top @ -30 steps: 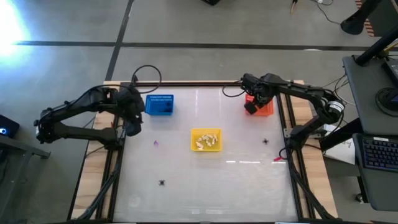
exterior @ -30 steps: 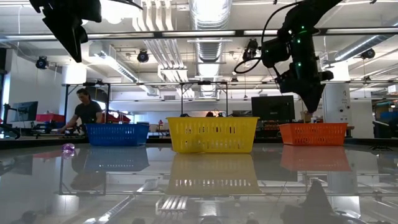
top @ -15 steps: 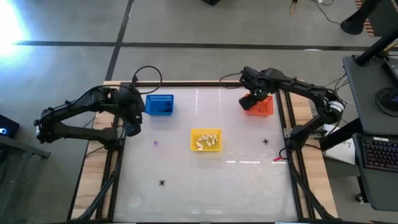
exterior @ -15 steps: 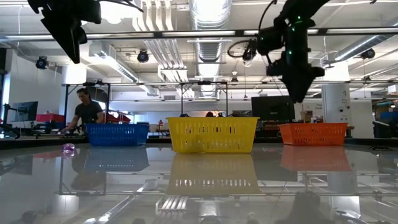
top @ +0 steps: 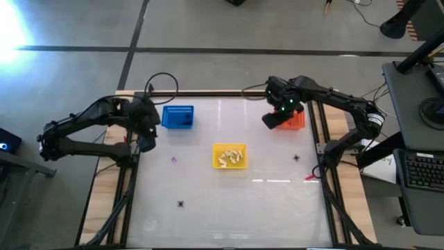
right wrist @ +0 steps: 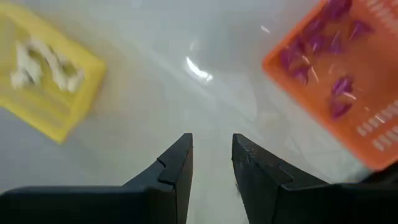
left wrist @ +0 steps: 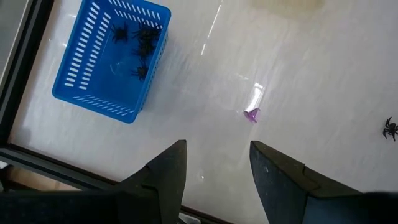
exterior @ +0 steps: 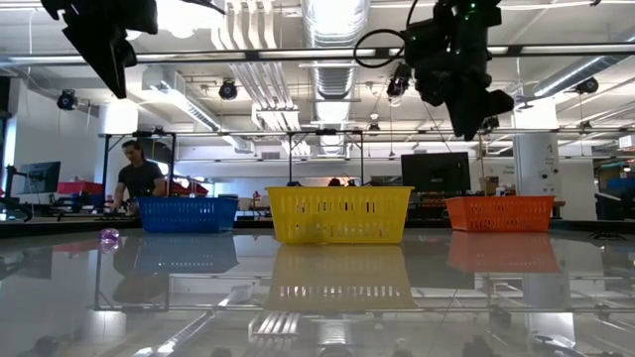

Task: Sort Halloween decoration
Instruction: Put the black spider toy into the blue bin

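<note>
The right gripper [top: 272, 119] has pulled away from the orange basket [top: 296, 119] toward the counter's [top: 236, 194] middle and now hangs just beside it. Its fingers [right wrist: 171, 171] stand parted with nothing between them, so the drop looks complete. Purple pieces [right wrist: 323, 43] lie in that basket. Loose decoration remains: a purple trinket [left wrist: 252, 114] near the blue basket [top: 177, 117] and black spiders [top: 181, 204] farther out. The left gripper [top: 144, 142] waits beside the blue basket, fingers open and empty
</note>
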{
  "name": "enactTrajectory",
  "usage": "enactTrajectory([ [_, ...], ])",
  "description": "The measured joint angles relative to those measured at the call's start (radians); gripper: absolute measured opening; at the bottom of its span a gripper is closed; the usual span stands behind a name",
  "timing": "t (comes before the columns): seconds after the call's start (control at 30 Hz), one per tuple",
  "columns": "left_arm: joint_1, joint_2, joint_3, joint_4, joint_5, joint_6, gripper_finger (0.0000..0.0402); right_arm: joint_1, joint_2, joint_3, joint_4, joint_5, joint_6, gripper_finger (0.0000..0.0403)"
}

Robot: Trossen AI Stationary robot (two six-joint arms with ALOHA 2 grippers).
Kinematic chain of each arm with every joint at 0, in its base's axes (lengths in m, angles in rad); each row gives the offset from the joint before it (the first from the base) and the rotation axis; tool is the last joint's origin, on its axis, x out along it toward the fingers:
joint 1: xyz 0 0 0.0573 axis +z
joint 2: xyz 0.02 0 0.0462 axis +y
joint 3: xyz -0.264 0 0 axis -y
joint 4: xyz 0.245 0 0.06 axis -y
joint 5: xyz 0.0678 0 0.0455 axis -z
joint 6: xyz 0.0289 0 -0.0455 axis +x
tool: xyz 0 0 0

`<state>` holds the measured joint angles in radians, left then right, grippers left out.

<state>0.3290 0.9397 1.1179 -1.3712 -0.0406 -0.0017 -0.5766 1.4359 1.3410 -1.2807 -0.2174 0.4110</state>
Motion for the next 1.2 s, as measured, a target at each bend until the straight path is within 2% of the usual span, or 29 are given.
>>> enactTrajectory([
  [0.27, 0.000, -0.029, 0.000, -0.001, -0.001, 0.022, 0.0160, 0.140, -0.017, -0.044, -0.019, 0.008, 0.117, 0.0098],
  [0.53, 0.000, -0.059, 0.000, -0.002, -0.001, 0.045, 0.0160, 0.270, -0.021, -0.081, -0.023, 0.021, 0.284, 0.0144],
  [0.67, 0.000, -0.081, 0.000, -0.005, -0.001, 0.045, 0.0160, 0.336, -0.022, -0.150, -0.029, 0.086, 0.376, 0.0165],
  [0.77, 0.000, -0.097, 0.000, -0.008, -0.001, 0.045, 0.0160, 0.374, -0.023, -0.221, -0.027, 0.089, 0.451, 0.0173],
  [0.97, 0.000, -0.122, 0.000, -0.020, -0.001, 0.045, 0.0160, 0.426, -0.025, -0.360, -0.006, 0.086, 0.536, 0.0170],
  [1.2, 0.000, -0.129, 0.000, -0.021, -0.001, 0.045, 0.0160, 0.431, -0.058, -0.468, 0.129, 0.081, 0.562, 0.0162],
])
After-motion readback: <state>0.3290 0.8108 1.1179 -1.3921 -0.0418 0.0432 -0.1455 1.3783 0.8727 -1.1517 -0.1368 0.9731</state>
